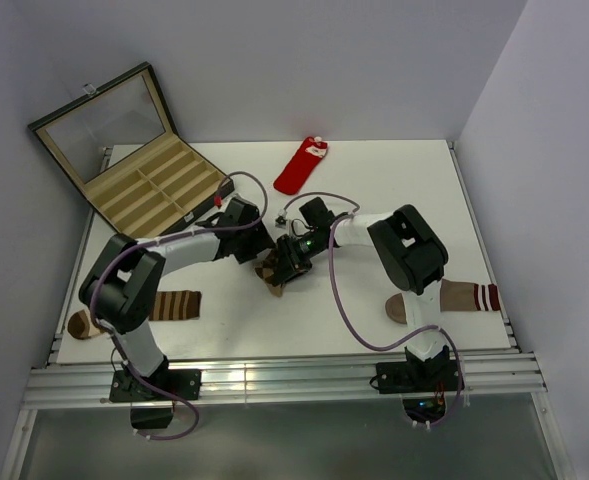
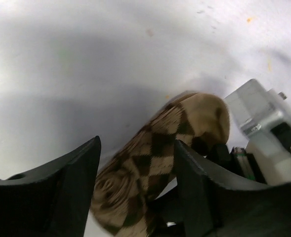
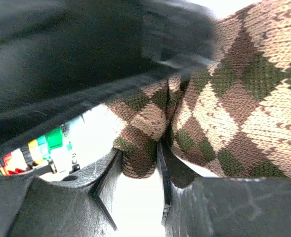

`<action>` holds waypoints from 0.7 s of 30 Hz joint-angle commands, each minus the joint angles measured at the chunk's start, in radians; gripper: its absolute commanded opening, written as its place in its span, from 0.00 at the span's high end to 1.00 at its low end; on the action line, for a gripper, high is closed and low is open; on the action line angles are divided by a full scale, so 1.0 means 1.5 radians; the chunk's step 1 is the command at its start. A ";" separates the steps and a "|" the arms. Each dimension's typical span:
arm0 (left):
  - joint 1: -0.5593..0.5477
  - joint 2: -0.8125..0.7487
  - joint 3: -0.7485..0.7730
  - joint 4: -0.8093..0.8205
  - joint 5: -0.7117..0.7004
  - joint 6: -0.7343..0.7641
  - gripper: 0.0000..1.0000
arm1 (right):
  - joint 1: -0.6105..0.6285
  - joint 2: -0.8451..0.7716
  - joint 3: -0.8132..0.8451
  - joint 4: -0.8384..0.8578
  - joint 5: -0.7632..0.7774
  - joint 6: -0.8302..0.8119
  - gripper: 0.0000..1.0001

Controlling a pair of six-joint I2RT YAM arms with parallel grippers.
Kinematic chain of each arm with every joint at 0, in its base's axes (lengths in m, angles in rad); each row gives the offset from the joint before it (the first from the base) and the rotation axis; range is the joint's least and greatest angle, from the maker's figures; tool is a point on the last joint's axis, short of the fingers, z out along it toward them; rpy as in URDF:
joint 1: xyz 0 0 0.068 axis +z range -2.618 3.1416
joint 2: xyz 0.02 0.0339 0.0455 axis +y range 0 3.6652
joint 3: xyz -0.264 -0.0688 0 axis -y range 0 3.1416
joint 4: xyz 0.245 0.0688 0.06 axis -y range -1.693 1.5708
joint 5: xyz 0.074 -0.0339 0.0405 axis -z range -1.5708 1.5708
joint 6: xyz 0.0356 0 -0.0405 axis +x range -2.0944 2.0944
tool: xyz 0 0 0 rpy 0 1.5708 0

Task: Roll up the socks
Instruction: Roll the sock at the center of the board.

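Two end effectors crowded the argyle sock (image 1: 271, 272) at the middle of the white worktop (image 1: 394, 200). The left end effector (image 2: 135, 148) stood with its jaws apart. The bunched sock lay between them, close against one finger, with a gap showing beside the other. The right end effector (image 3: 138, 157) was clamped on a fold of the same sock. The red sock (image 1: 301, 166) lay flat near the far edge, well apart from both arms. An open case (image 1: 144, 185) sat at the far left corner.
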 commanded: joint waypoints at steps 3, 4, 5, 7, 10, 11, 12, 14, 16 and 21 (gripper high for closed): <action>0.012 -0.105 -0.056 -0.017 -0.069 -0.088 0.25 | 0.004 0.040 0.001 -0.052 0.156 -0.013 1.00; 0.013 -0.113 -0.062 -0.029 -0.075 -0.097 0.23 | 0.004 0.040 0.003 -0.053 0.157 -0.013 1.00; 0.013 -0.129 -0.067 -0.030 -0.077 -0.109 0.22 | 0.005 0.041 0.004 -0.055 0.156 -0.013 1.00; 0.013 -0.147 -0.091 -0.033 -0.073 -0.128 0.22 | 0.004 0.039 0.008 -0.057 0.159 -0.014 1.00; 0.014 -0.182 -0.142 0.003 -0.041 -0.152 0.22 | 0.006 0.037 0.012 -0.063 0.161 -0.017 1.00; 0.013 -0.192 -0.155 0.014 -0.032 -0.157 0.22 | 0.006 0.036 0.014 -0.064 0.161 -0.017 1.00; 0.012 -0.195 -0.173 0.021 -0.026 -0.162 0.22 | 0.006 0.036 0.016 -0.068 0.160 -0.019 1.00; 0.010 -0.194 -0.182 0.030 -0.013 -0.162 0.22 | 0.007 0.037 0.022 -0.073 0.161 -0.021 1.00; 0.004 -0.194 -0.190 0.038 -0.002 -0.162 0.23 | 0.008 0.038 0.030 -0.080 0.165 -0.024 1.00; -0.018 -0.186 -0.193 0.039 -0.009 -0.163 0.27 | 0.012 0.040 0.034 -0.081 0.166 -0.019 1.00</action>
